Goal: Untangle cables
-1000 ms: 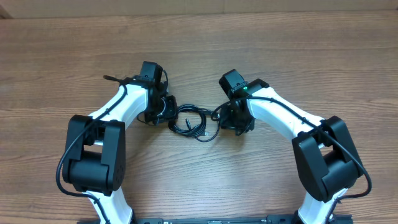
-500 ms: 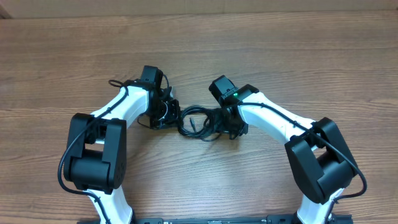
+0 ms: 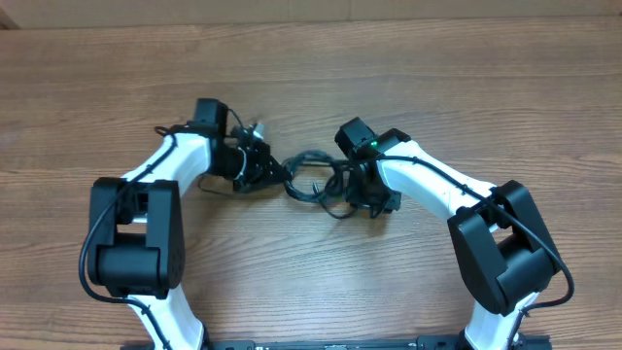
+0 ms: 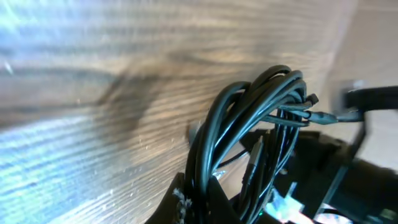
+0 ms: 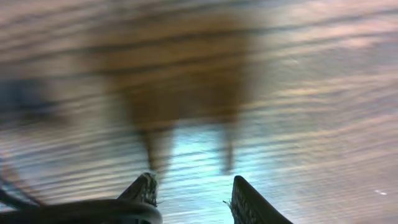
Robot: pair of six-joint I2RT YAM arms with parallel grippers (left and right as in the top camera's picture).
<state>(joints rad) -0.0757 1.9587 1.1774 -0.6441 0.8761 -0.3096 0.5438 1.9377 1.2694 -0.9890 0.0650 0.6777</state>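
Several thin black cables (image 3: 313,177) hang tangled over the wooden table (image 3: 437,87) between two claws. The left claw (image 3: 272,170) is clamped on the bundle; the right claw (image 5: 193,196) stands apart (one strand passes beside a finger). The cords look light, limp and springy, so grip one outer loop. The left wrist view shows the plug ends.

1. Table (image 3: 117,87): brown wood grain, smooth, with a light sheen ahead of the right gripper (image 5: 193,182).
2. Cables (image 4: 230,130): smooth, glossy black plastic sheath.
3. Arms (image 3: 428,180): glossy white plastic shells, matt black joints.
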